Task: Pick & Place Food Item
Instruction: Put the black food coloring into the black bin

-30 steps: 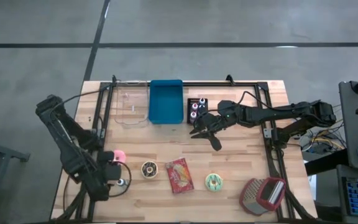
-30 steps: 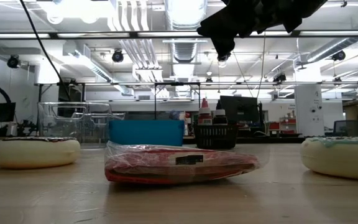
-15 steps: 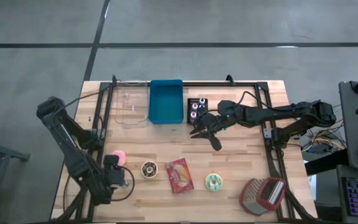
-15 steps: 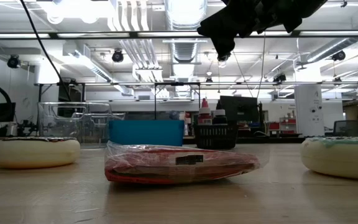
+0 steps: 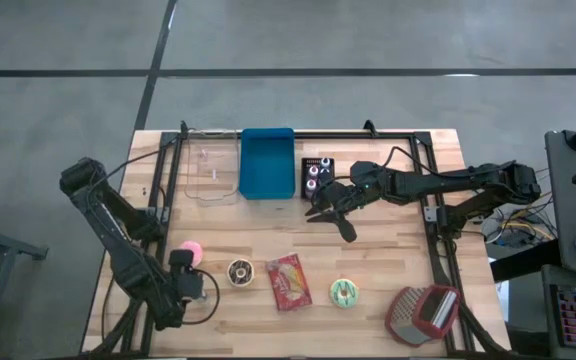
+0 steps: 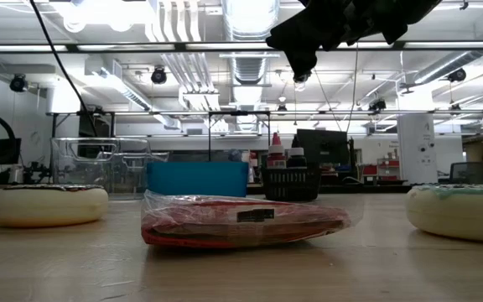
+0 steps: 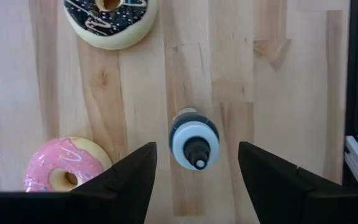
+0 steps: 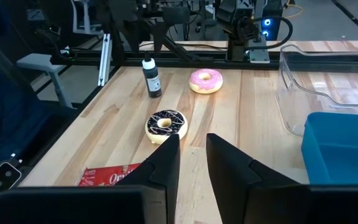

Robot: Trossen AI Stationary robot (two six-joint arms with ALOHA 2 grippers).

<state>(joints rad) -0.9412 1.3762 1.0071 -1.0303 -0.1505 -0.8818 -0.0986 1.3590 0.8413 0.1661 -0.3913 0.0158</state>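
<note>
left gripper (image 7: pixel 194 163) now lower over upright small bottle (image 7: pixel 194 139), fingers spread; right gripper (image 5: pixel 330 213) narrowly parted, empty; no legible labels.

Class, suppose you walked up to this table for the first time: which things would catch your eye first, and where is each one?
The bright blue bin stands out at the table's far edge, beside a clear container. Along the near side runs a row of food: a pink donut, a chocolate donut, a red snack packet and a green-iced donut. The left gripper hangs open directly over a small dark bottle.
</note>
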